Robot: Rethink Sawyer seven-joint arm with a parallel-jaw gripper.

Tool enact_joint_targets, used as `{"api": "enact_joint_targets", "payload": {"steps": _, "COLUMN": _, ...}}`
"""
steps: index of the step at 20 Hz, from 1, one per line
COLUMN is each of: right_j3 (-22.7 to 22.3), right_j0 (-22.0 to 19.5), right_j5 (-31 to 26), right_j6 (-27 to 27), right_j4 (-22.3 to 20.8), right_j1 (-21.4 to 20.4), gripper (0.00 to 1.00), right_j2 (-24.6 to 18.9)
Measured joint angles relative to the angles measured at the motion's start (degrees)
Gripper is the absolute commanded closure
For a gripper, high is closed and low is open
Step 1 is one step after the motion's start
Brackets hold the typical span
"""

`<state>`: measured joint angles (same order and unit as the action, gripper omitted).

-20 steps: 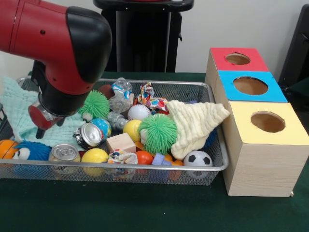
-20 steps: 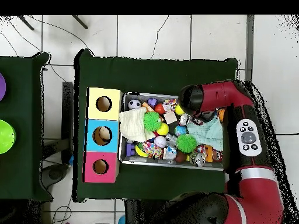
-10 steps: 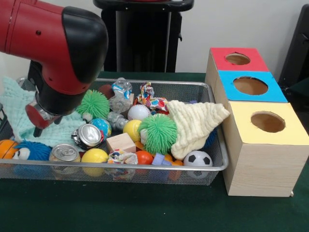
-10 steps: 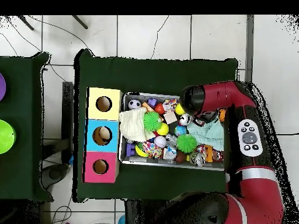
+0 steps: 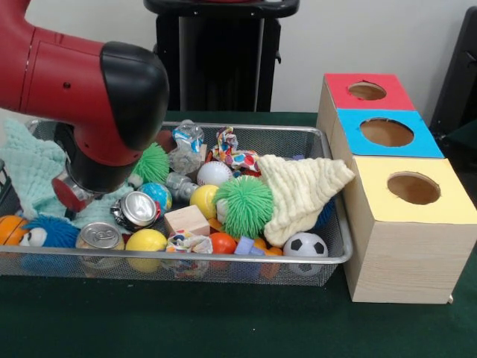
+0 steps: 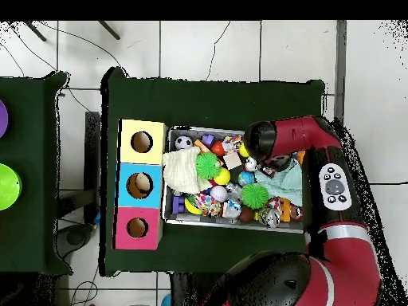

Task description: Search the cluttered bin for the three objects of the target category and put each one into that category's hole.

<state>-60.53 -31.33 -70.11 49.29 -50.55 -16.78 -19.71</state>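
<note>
- The red and black robot arm [image 5: 89, 97] has swung a little toward the centre of the front view since a moment ago, and its black elbow now hides more of the green spiky ball [image 5: 153, 164] at centre left.
- Its gripper [image 5: 71, 195] sits low at the left of the silver wire-mesh bin [image 5: 223, 257], over the pale mint cloth [image 5: 30, 171]. From here I cannot tell how the gripper stands or whether it holds anything.
- No yellow duck toy shows in either view, so I judge the search is not finished; it may lie under the cloths or the arm.
- In the bin lie a cream knitted cloth [image 5: 302, 194], two silver drink cans [image 5: 138, 209], a yellow ball [image 5: 146, 241] and a small football [image 5: 306, 245].
- At the right of the front view stand light-wood boxes [image 5: 402, 224] with red, blue and yellow holed tops.
- All of it rests on a dark green table [image 5: 223, 321]; the overhead view shows a white tiled floor [image 6: 239, 48].
</note>
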Motion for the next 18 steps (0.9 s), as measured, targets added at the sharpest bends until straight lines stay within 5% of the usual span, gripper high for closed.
{"api": "enact_joint_targets", "payload": {"steps": 6, "right_j3": 2.54, "right_j0": 0.07, "right_j5": -1.37, "right_j6": 0.00, "right_j4": 0.00, "right_j1": 1.09, "gripper": 0.00, "right_j2": 0.02}}
{"api": "enact_joint_targets", "payload": {"steps": 7, "right_j3": 2.95, "right_j0": 0.08, "right_j5": -1.50, "right_j6": 0.00, "right_j4": -0.01, "right_j1": 1.31, "gripper": 1.00, "right_j2": 0.03}}
{"api": "enact_joint_targets", "payload": {"steps": 18, "right_j3": 3.47, "right_j0": 0.08, "right_j5": -1.49, "right_j6": 0.00, "right_j4": -0.01, "right_j1": 1.99, "gripper": 1.00, "right_j2": 0.03}}
